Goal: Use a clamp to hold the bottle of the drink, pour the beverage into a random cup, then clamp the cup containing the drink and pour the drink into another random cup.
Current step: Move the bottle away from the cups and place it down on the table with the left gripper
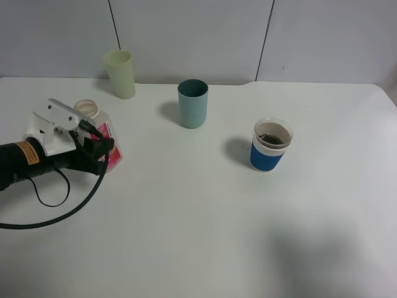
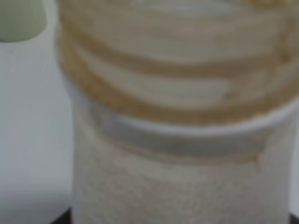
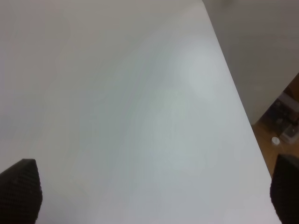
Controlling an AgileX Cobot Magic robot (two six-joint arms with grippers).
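Note:
The clear bottle (image 1: pixel 101 131) with the pink label stands at the left of the table, leaning slightly, mouth up. My left gripper (image 1: pixel 97 151) is shut on its lower body from the near side. The left wrist view is filled by the blurred bottle neck (image 2: pixel 177 116), whose threads are stained brown. The blue-sleeved clear cup (image 1: pixel 270 146) stands at the right with dark brown beverage (image 1: pixel 272 137) in it. The teal cup (image 1: pixel 193 103) stands upright at the back centre. My right gripper (image 3: pixel 152 191) is open over bare table; it is out of the exterior view.
A pale yellow-green cup (image 1: pixel 120 73) stands at the back left behind the bottle, also showing as the yellow-green cup (image 2: pixel 18 18) in the left wrist view. The left arm's black cable (image 1: pixel 56 211) loops over the table. The table's edge (image 3: pixel 243 112) and floor show beyond the right gripper.

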